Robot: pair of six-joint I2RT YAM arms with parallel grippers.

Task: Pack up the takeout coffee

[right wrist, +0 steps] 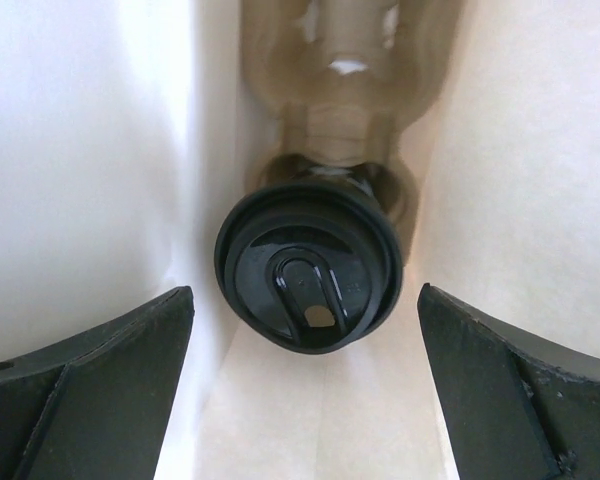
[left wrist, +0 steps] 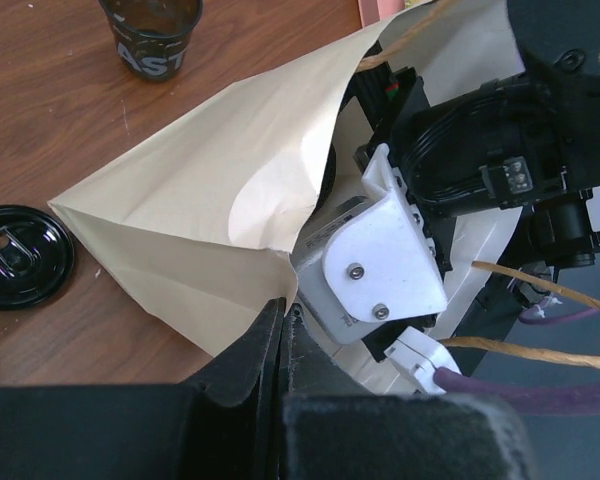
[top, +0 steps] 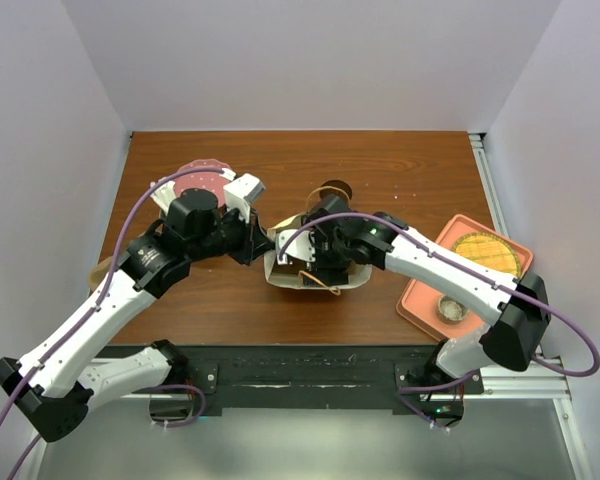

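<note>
Where the takeout coffee [right wrist: 308, 272] sits inside the paper bag [left wrist: 210, 190], the right end effector [right wrist: 305, 291] gapes wide. The left end effector [left wrist: 283, 315] is closed tight, seemingly pinching the bag's rim.

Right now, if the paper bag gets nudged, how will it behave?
Probably floppy: the paper bag shows creased, folded walls at the shut left gripper. Likely light and easily slid, though the takeout coffee inside may anchor it slightly.

robot lab booth, white walls [top: 310, 60]

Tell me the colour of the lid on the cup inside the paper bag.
Black. The lid shows best in the right wrist view.
</note>
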